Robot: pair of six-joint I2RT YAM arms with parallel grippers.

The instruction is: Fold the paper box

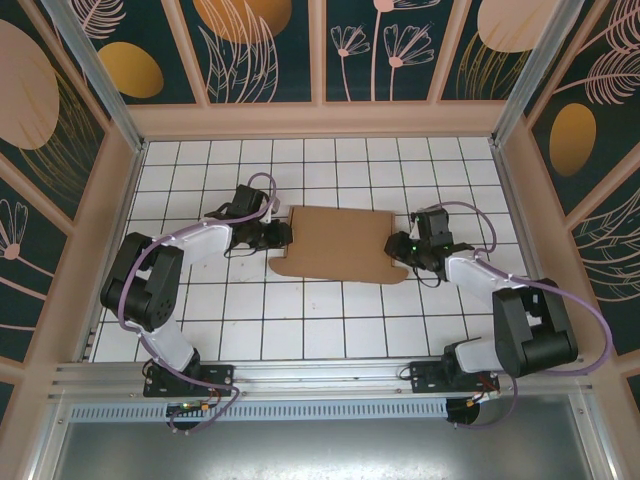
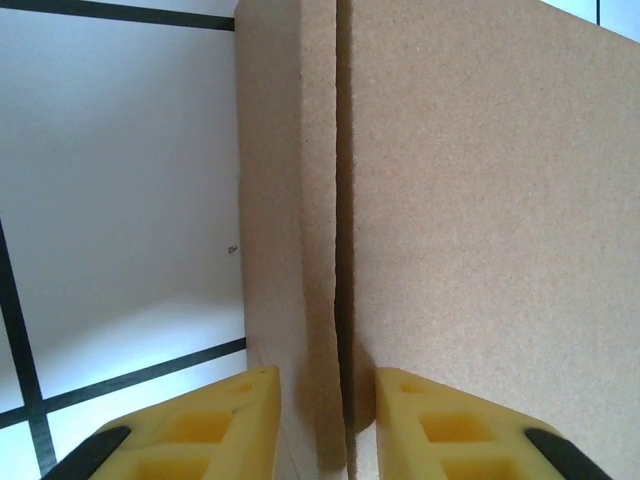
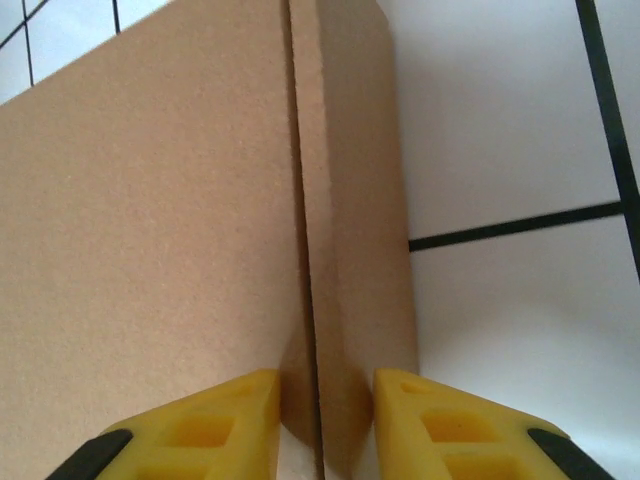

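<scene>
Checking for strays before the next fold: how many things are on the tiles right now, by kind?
paper box: 1
grippers: 2, the left gripper and the right gripper, one at each end of the box
Total: 3

Bright, even overhead light washes the white tiled table (image 1: 330,330) in the top view, leaving only faint, soft shadows. In both wrist views the tiles glare nearly blank white, the paper box (image 2: 480,200) shows crisp grain, and the yellow fingers (image 3: 230,420) look slightly soft, perhaps too close for focus.
</scene>
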